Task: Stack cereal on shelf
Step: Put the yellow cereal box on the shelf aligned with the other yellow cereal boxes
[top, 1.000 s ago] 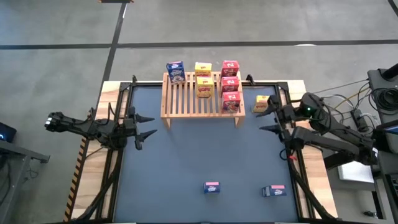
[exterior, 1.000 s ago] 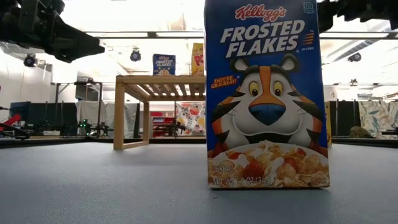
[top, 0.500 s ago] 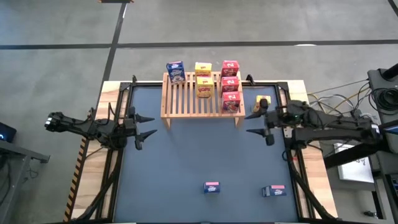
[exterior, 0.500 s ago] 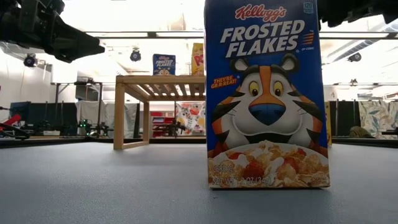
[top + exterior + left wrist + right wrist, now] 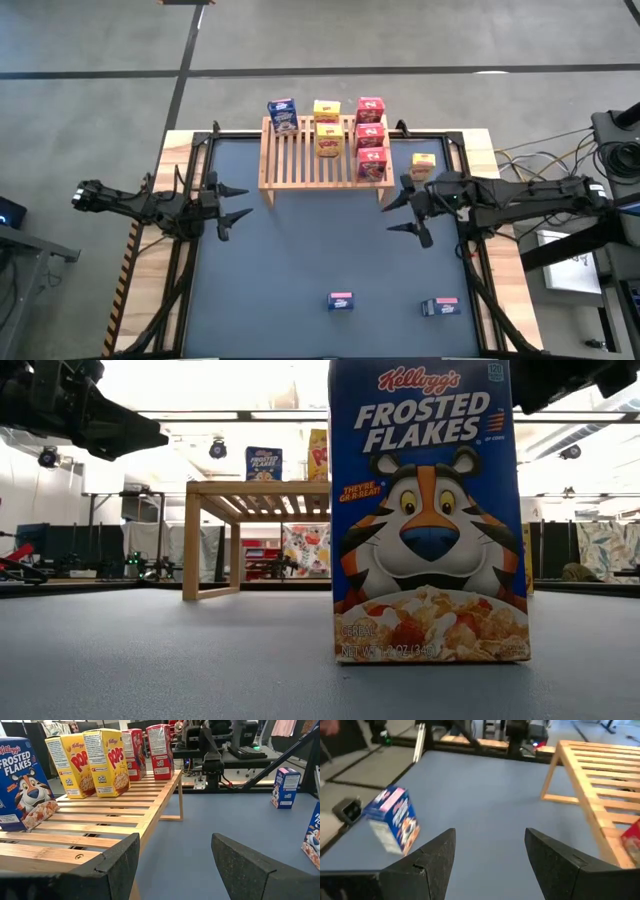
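The wooden shelf (image 5: 322,158) stands at the table's far side. On its slats stand one blue (image 5: 282,115), two yellow (image 5: 327,138) and three red (image 5: 372,163) cereal boxes. Another yellow box (image 5: 422,165) stands on the table right of the shelf. Two blue boxes (image 5: 341,301) (image 5: 439,307) stand near the front edge; one fills the low view (image 5: 430,510). My left gripper (image 5: 240,201) hovers open at the table's left. My right gripper (image 5: 392,215) hovers open just beyond the shelf's right near leg, with nothing between its fingers (image 5: 490,850).
A black frame (image 5: 200,150) runs along the table's edges. In the right wrist view a blue box (image 5: 392,820) stands on open grey mat, with the shelf's leg (image 5: 549,782) well off to its right. Cables and gear (image 5: 610,150) lie beyond the right edge.
My right arm has swung from the table's right edge, beside the loose yellow box, toward the table's left and slightly nearer. Its gripper now points across the mat below the shelf's right end. The boxes and the left arm have kept still.
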{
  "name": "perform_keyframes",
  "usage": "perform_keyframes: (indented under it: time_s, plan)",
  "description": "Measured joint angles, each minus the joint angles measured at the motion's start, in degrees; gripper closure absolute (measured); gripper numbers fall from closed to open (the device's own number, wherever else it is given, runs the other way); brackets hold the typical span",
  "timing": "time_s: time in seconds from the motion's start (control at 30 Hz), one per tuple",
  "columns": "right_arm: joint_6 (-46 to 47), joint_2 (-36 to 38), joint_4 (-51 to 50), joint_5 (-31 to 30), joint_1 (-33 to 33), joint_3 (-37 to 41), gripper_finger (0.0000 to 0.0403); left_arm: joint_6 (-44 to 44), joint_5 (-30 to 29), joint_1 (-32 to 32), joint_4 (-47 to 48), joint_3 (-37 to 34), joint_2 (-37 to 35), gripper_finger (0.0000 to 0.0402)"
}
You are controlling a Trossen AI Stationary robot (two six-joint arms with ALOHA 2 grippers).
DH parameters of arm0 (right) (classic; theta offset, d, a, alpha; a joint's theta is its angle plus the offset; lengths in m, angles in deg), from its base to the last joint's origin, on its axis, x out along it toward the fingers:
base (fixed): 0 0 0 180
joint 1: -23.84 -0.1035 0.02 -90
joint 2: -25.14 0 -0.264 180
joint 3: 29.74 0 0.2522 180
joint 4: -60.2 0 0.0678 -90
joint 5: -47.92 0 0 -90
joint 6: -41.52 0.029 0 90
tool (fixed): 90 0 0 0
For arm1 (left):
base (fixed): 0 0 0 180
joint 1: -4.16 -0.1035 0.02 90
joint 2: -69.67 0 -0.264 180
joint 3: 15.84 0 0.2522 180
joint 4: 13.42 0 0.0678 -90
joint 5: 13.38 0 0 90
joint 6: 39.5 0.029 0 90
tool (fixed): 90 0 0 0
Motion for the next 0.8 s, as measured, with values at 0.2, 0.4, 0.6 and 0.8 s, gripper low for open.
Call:
perform_keyframes:
  time_s: [0.2,0.4,0.6,0.8]
  plan:
    - [-0.50,-0.25,-0.75,-6.39,-0.88,-0.07,0.0174,2.38,-0.03,-0.01,-0.09,0.00,0.04,0.0171]
    - [0.94,0.21,-5.98,-10.52,-0.85,-1.63,0.0174,7.57,-2.84,-0.04,-0.46,0.00,-0.02,0.0171]
    - [4.14,-0.84,-4.51,-10.45,-0.85,-1.92,0.0174,7.57,-2.92,-0.01,-0.48,0.00,0.04,0.0171]
    - [12.33,-2.78,2.38,-7.52,-0.85,-1.92,0.0174,7.57,-2.89,-0.01,-1.58,0.00,0.09,0.0171]
